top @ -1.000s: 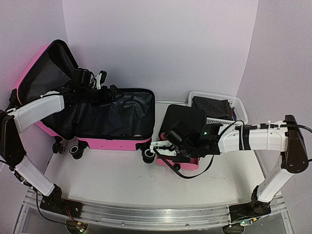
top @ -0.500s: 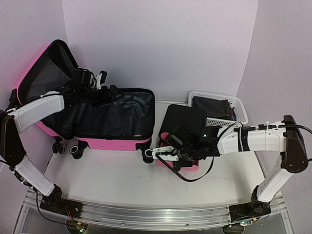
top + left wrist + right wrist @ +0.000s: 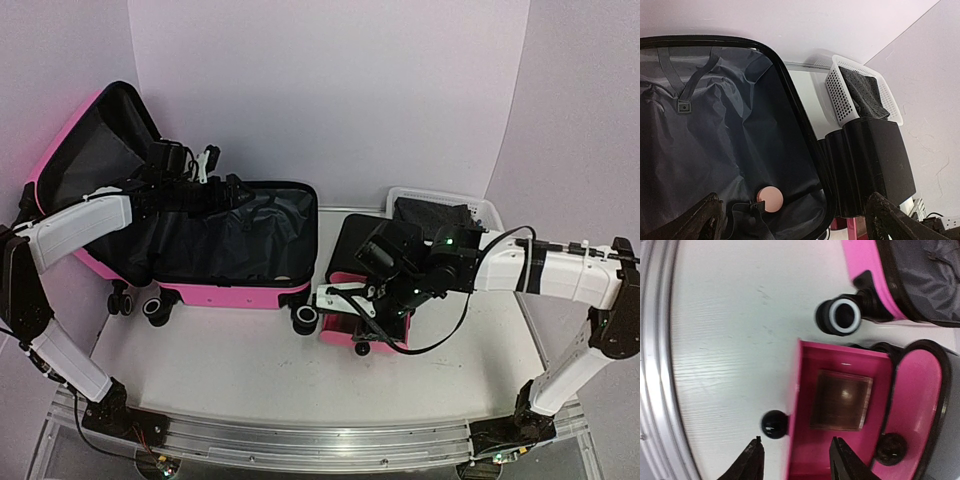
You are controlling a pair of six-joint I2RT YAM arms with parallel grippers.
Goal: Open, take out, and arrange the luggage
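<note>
The pink luggage (image 3: 235,292) lies open at the left of the worktop (image 3: 250,370), with its lid propped up at the far left and its black lining showing. The left end effector (image 3: 207,160) hangs over the far rim. To the right, the right end effector (image 3: 345,298) hangs above a small open case, pink inside, with its black lid standing open behind. A white basket (image 3: 492,212) sits just behind the case.

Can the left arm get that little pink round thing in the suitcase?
Probably yes. The left gripper hangs open over the open suitcase, and the pink disc lies uncovered on the lining just below it. A strap lies close beside the disc, though not on top.
</note>
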